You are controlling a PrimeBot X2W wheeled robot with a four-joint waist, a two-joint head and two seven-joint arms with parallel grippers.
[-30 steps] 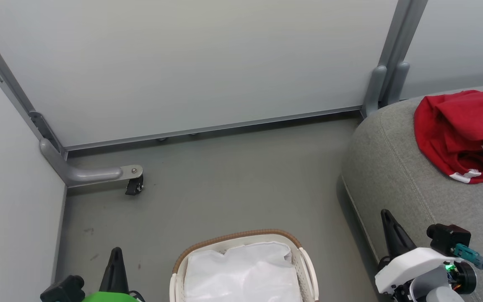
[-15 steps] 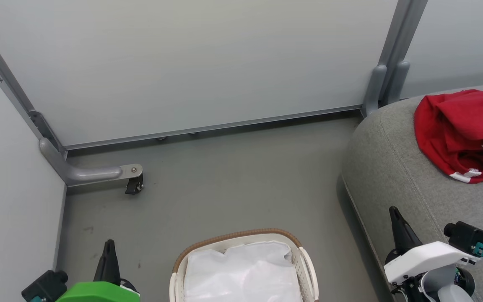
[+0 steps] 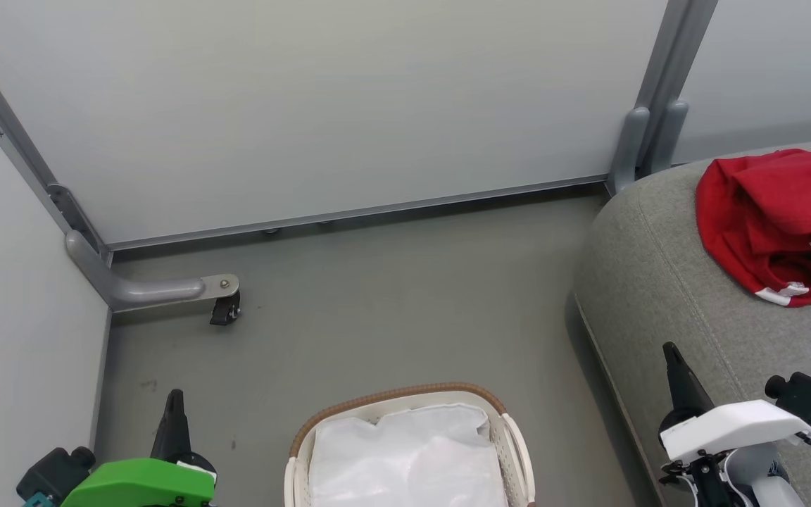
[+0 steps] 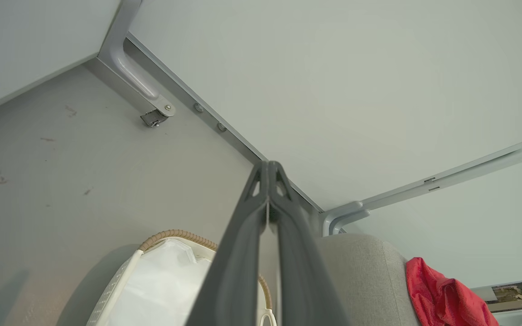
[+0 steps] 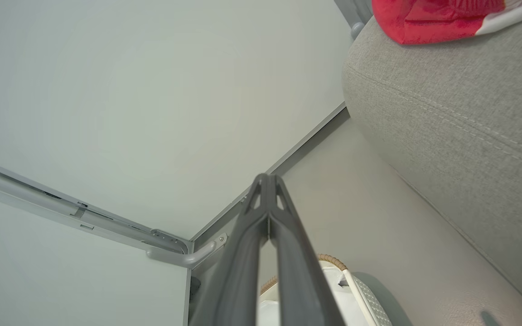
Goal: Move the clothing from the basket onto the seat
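Both arms pulling back: left gripper (image 3: 175,407) drifts left, right gripper (image 3: 674,360) slides right, each with fingers pressed together, empty. The clothing (image 3: 764,211) lies far right on the seat (image 3: 659,282); the basket (image 3: 391,398) shows bare liner (image 3: 405,458). Job looks done.

Even, soft light (sharp focus)

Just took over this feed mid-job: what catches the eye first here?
The heap of bright red clothing with white trim, lying on the large grey fabric seat at the head view's upper right. The oval cream-white basket with brown woven rim sits on the floor at bottom centre, its white fabric liner bare of red where visible. The left gripper and right gripper flank it, fingers shut and empty.
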